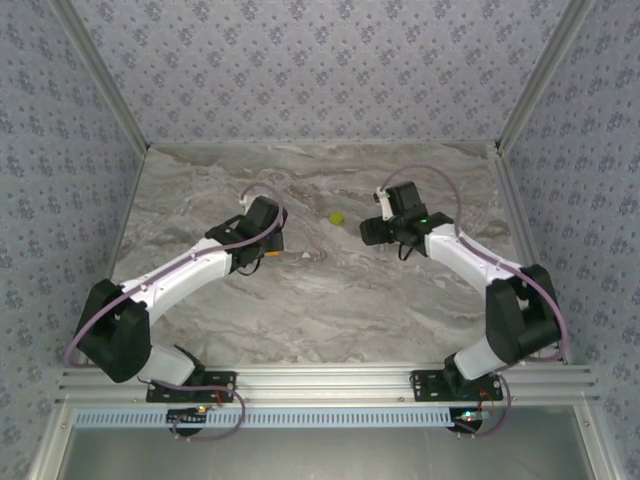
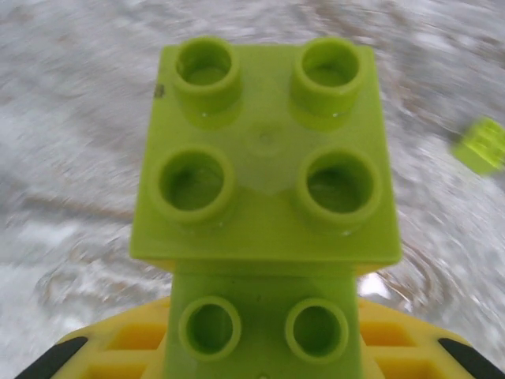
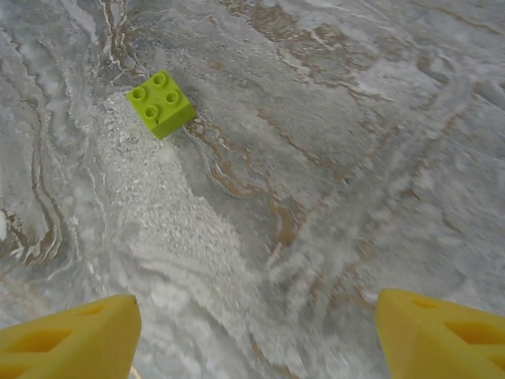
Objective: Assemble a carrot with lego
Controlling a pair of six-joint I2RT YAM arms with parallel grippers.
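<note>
The marble table [image 1: 330, 300] carries one loose lime-green brick [image 3: 162, 103], lying between the grippers at 10 o'clock from the right gripper [image 3: 252, 320], whose fingers are spread with nothing between them. The left gripper [image 2: 264, 355] pinches the carrot [image 2: 264, 181], stacked lime-green bricks.

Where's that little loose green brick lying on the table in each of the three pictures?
Top external: loose green brick near the middle of the table.
Left wrist: the brick is blurred at the right edge, beyond the held green stack.
Right wrist: the brick sits upper left, studs up.
Shared landmark: the veined marble table it lies on.
</note>
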